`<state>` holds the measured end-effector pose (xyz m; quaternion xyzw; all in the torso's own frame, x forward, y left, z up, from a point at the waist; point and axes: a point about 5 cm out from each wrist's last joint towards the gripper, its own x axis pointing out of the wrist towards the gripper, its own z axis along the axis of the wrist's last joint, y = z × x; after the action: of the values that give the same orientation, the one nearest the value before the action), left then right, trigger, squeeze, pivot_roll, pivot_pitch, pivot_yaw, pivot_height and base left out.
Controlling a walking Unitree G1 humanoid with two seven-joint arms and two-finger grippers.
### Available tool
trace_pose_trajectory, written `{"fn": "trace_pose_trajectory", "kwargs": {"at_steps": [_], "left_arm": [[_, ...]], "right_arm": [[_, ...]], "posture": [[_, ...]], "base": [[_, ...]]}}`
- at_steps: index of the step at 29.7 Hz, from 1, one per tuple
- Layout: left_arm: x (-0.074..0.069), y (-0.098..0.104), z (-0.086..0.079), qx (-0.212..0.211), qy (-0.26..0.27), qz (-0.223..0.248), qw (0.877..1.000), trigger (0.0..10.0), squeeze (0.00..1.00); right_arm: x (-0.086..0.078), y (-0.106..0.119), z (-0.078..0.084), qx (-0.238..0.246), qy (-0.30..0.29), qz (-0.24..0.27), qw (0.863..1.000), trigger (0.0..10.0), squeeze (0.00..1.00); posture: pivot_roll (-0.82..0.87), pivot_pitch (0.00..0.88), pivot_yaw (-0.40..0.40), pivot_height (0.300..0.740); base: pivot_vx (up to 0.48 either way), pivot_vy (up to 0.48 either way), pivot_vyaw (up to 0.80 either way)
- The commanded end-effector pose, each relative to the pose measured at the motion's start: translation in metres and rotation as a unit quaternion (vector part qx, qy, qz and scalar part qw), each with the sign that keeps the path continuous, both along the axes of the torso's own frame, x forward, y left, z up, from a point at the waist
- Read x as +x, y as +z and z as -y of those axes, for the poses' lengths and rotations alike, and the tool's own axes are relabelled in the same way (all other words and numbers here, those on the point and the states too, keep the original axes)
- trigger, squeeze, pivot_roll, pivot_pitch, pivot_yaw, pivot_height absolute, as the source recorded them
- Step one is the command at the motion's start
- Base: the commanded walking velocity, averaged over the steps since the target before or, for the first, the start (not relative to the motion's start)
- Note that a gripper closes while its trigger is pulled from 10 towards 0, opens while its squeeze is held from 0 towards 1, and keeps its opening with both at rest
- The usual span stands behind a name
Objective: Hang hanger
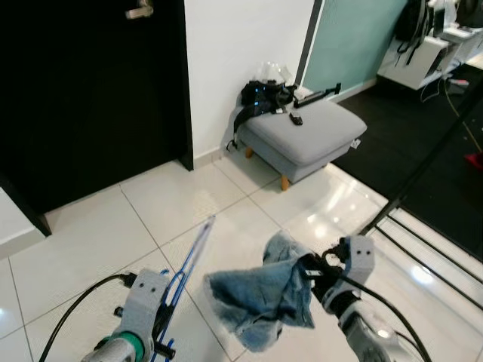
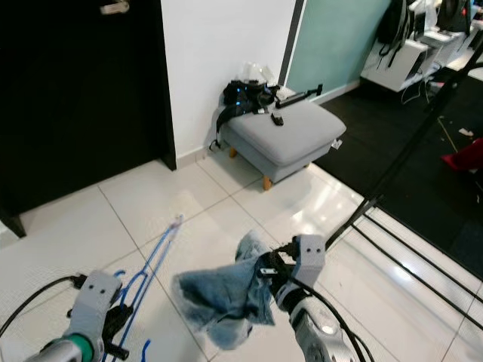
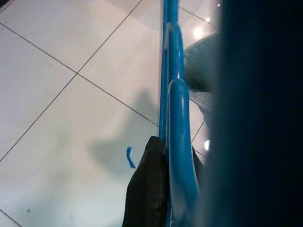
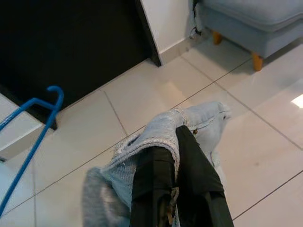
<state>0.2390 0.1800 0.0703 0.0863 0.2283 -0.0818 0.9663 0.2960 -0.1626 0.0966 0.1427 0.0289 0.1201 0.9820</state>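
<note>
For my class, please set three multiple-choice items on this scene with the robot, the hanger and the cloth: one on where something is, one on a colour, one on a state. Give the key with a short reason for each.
1. Where does the grey footstool stand?
A. Against the white wall, beside the dark door
B. In the middle of the tiled floor
C. Under the black rack

2. What colour is the hanger held by the left gripper?
A. Red
B. Blue
C. White

3. What is the state of the right gripper?
A. Open and empty
B. Shut on the hanger
C. Shut on the denim cloth

Key:
1 A: the footstool sits at the foot of the white wall, near the dark door.
2 B: the hanger's thin frame is plainly blue in the eye and wrist views.
3 C: its black fingers pinch the pale blue cloth, which hangs above the floor.
</note>
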Motion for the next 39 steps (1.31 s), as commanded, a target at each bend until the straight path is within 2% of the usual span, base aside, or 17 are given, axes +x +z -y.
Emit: {"fn": "trace_pose_trajectory", "kwargs": {"at_steps": [1, 2, 3, 7, 12, 13, 19, 21, 24, 25, 26, 27, 31, 32, 33, 35, 39], "left_arm": [[-0.002, -0.006, -0.006, -0.018, 0.047, -0.02, 0.999, 10.0, 0.0], [-0.002, -0.006, -0.006, -0.018, 0.047, -0.02, 0.999, 10.0, 0.0], [0.002, -0.002, -0.007, -0.029, 0.066, -0.01, 0.997, 10.0, 0.0], [0.008, 0.008, -0.006, -0.04, 0.077, 0.016, 0.996, 10.0, 0.0], [0.011, 0.016, -0.002, -0.026, 0.055, 0.041, 0.997, 10.0, 0.0], [0.013, 0.027, 0.005, -0.039, 0.036, 0.079, 0.995, 10.0, 0.0], [0.017, 0.04, 0.01, -0.07, 0.047, 0.131, 0.988, 10.0, 0.0], [0.021, 0.049, 0.01, -0.079, 0.057, 0.147, 0.984, 10.0, 0.0], [0.021, 0.051, 0.011, -0.08, 0.057, 0.147, 0.984, 10.0, 0.0], [0.021, 0.046, 0.014, -0.038, 0.035, 0.127, 0.991, 10.0, 0.0], [0.021, 0.046, 0.014, -0.038, 0.035, 0.127, 0.991, 10.0, 0.0], [0.02, 0.043, 0.015, -0.007, 0.02, 0.112, 0.993, 10.0, 0.0], [0.015, 0.036, 0.018, -0.023, 0.018, 0.084, 0.996, 10.0, 0.0], [0.015, 0.036, 0.018, -0.023, 0.018, 0.084, 0.996, 10.0, 0.0], [0.015, 0.033, 0.016, -0.039, 0.041, 0.09, 0.994, 10.0, 0.0], [0.016, 0.032, 0.015, -0.054, 0.061, 0.098, 0.992, 10.0, 0.0], [0.017, 0.033, 0.016, -0.064, 0.069, 0.112, 0.989, 10.0, 0.0]], "right_arm": [[0.0, 0.001, 0.009, 0.003, -0.031, 0.011, 0.999, 8.0, 0.0], [0.0, 0.001, 0.009, 0.003, -0.031, 0.011, 0.999, 8.0, 0.0], [0.0, 0.002, 0.009, 0.006, -0.036, 0.012, 0.999, 10.0, 0.0], [0.002, 0.004, 0.005, 0.011, -0.04, 0.015, 0.999, 10.0, 0.0], [0.003, 0.006, 0.002, 0.009, -0.042, 0.023, 0.999, 10.0, 0.0], [0.002, 0.01, 0.0, -0.01, -0.043, 0.041, 0.998, 10.0, 0.0], [0.0, 0.019, -0.008, -0.06, -0.036, 0.082, 0.994, 10.0, 0.0], [-0.002, 0.038, -0.017, -0.106, -0.039, 0.145, 0.983, 10.0, 0.0], [-0.002, 0.041, -0.018, -0.112, -0.04, 0.156, 0.981, 10.0, 0.0], [0.0, 0.047, -0.017, -0.113, -0.051, 0.165, 0.979, 10.0, 0.0], [0.0, 0.047, -0.017, -0.113, -0.051, 0.165, 0.979, 10.0, 0.0], [0.001, 0.05, -0.016, -0.113, -0.058, 0.169, 0.977, 10.0, 0.0], [0.003, 0.046, -0.014, -0.112, -0.066, 0.15, 0.98, 10.0, 0.0], [0.003, 0.046, -0.014, -0.112, -0.066, 0.15, 0.98, 10.0, 0.0], [0.003, 0.035, -0.012, -0.086, -0.077, 0.115, 0.987, 10.0, 0.0], [0.003, 0.028, -0.01, -0.078, -0.088, 0.097, 0.988, 10.0, 0.0], [0.003, 0.026, -0.012, -0.078, -0.089, 0.097, 0.988, 10.0, 0.0]], "posture": [[-0.05, 0.131, 0.012, 0.74], [-0.05, 0.131, 0.012, 0.74], [-0.05, 0.129, 0.012, 0.74], [-0.05, 0.125, 0.012, 0.74], [-0.05, 0.125, 0.012, 0.74], [-0.05, 0.119, 0.013, 0.74], [-0.05, 0.116, 0.013, 0.74], [-0.05, 0.118, 0.011, 0.74], [-0.05, 0.118, 0.011, 0.74], [-0.05, 0.12, 0.008, 0.74], [-0.05, 0.12, 0.008, 0.74], [-0.05, 0.12, 0.008, 0.74], [-0.04, 0.122, 0.008, 0.74], [-0.04, 0.122, 0.008, 0.74], [-0.04, 0.123, 0.005, 0.74], [-0.04, 0.122, 0.004, 0.74], [-0.04, 0.121, 0.005, 0.74]], "base": [[0.0, 0.0, 0.0], [0.0, 0.0, 0.0], [0.0, 0.0, 0.0], [0.0, 0.0, 0.0], [0.0, 0.0, 0.0], [0.0, 0.0, 0.0], [0.0, 0.0, 0.0], [0.0, 0.0, 0.0], [0.0, 0.0, 0.0], [0.0, 0.0, 0.0], [0.0, 0.0, 0.0], [0.0, 0.0, 0.0], [0.0, 0.0, 0.0], [0.0, 0.0, 0.0], [0.0, 0.0, 0.0], [0.0, 0.0, 0.0], [0.0, 0.0, 0.0]]}}
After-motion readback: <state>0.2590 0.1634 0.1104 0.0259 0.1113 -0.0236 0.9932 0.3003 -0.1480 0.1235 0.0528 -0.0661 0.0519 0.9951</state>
